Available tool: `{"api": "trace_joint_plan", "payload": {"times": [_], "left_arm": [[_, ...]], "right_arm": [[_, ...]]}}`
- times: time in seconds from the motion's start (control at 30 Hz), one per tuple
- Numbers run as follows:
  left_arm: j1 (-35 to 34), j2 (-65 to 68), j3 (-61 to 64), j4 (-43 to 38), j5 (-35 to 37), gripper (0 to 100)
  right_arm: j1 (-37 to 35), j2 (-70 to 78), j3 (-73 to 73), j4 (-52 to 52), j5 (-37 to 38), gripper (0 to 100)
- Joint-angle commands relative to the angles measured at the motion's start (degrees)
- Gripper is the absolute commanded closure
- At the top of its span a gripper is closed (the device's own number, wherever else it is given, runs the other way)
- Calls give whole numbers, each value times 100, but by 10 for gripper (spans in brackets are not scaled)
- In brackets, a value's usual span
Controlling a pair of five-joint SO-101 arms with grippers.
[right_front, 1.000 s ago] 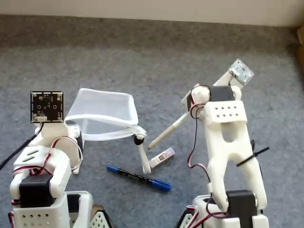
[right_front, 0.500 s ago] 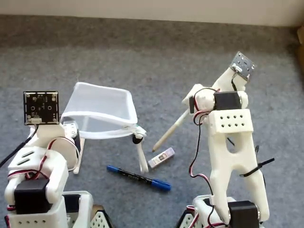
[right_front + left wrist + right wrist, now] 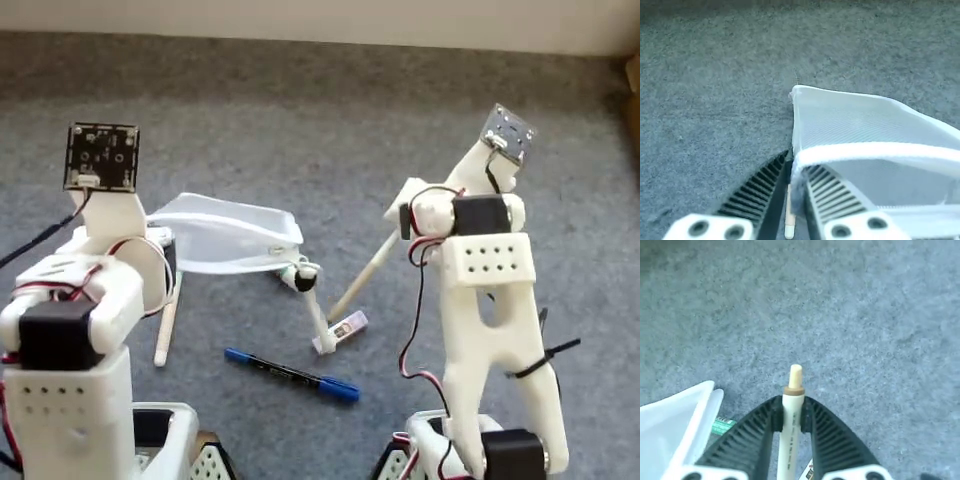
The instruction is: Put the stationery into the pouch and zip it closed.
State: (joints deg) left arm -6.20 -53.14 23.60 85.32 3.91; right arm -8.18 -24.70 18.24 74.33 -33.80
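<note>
Insertion step: left gripper (image 3: 791, 165) is clamped on the rim of the white mesh zip pouch (image 3: 225, 235), right gripper (image 3: 791, 405) is clamped on a cream plastic pen (image 3: 792, 390) tilted near the pouch's mouth, so next probably means steering the tip inside.

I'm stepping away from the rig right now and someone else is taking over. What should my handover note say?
Left gripper: shut on the rim of the pouch.
Right gripper: shut on the cream pen, held tilted beside the pouch, not in it.
On the carpet: blue pen, small white tube, white pen with a black end at the pouch corner, cream stick by the left arm.
Done: nothing seen inside the pouch.
Left: load every item, then zip.
</note>
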Motion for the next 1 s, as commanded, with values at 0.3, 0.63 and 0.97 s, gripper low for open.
{"api": "trace_joint_plan", "payload": {"times": [0.3, 0.63, 0.97], "left_arm": [[154, 840, -338, 9, 360, 993], [154, 840, -321, -26, 422, 993], [154, 919, -374, -35, 431, 993]], "right_arm": [[13, -1534, -119, -4, 580, 995], [-497, -2334, -110, -769, 1451, 995], [-1323, -2914, -101, -1895, 2673, 995]]}}
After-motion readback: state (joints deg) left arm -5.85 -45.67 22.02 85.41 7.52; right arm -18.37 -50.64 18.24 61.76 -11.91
